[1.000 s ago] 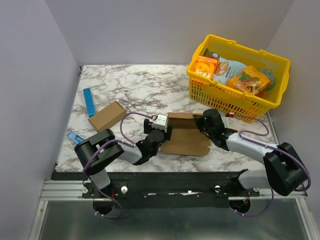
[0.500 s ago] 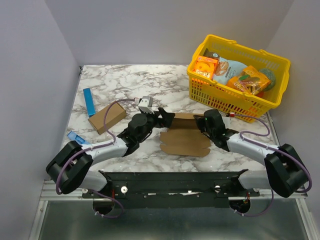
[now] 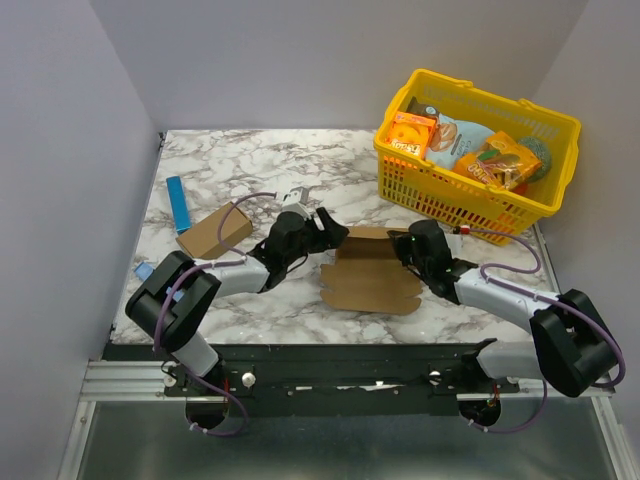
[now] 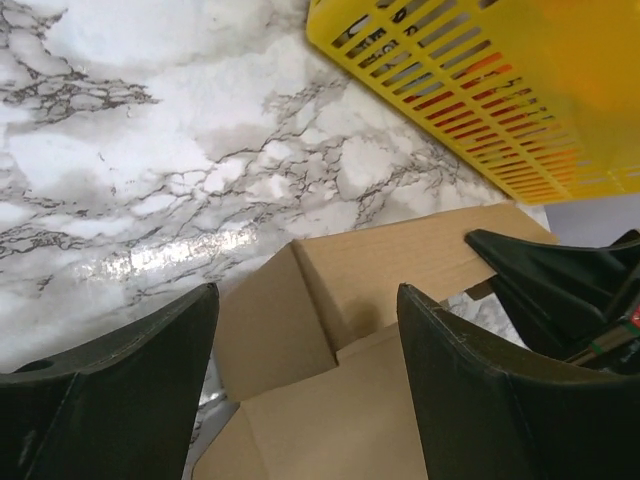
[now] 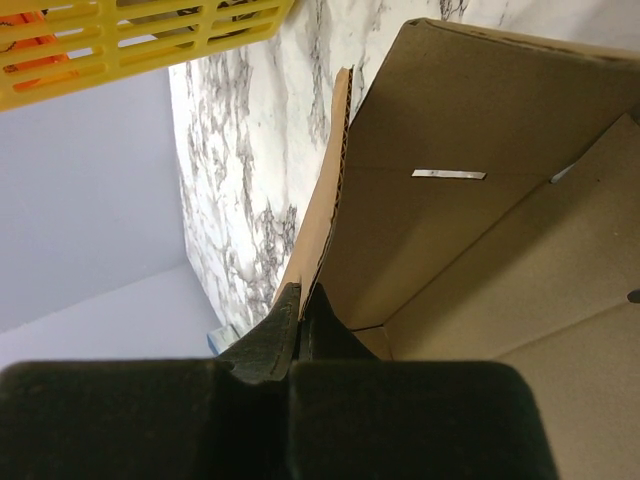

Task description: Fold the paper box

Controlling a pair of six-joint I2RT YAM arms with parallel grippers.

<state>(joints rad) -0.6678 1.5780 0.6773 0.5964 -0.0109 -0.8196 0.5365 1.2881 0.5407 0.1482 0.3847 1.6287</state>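
The paper box (image 3: 368, 282) is a brown die-cut sheet lying on the marble, with its back flap raised. My left gripper (image 3: 328, 228) hovers at the sheet's back left corner. In the left wrist view my left gripper (image 4: 305, 330) stands open, its fingers (image 4: 110, 390) straddling the paper box (image 4: 380, 260) and a small corner flap without touching them. My right gripper (image 3: 403, 243) is at the back right corner. In the right wrist view my right gripper (image 5: 305, 300) is shut on the edge of the raised wall of the paper box (image 5: 480, 230).
Another small brown carton (image 3: 213, 231) lies left of the left arm, with a blue strip (image 3: 179, 203) behind it and a blue piece (image 3: 143, 270) near the table's left edge. A yellow basket (image 3: 450, 190) of snack packs stands at the back right, close behind the right arm.
My left arm has turned its gripper and moved it a little at the sheet's back left corner, and its jaws have narrowed slightly. The right gripper keeps its hold on the flap.
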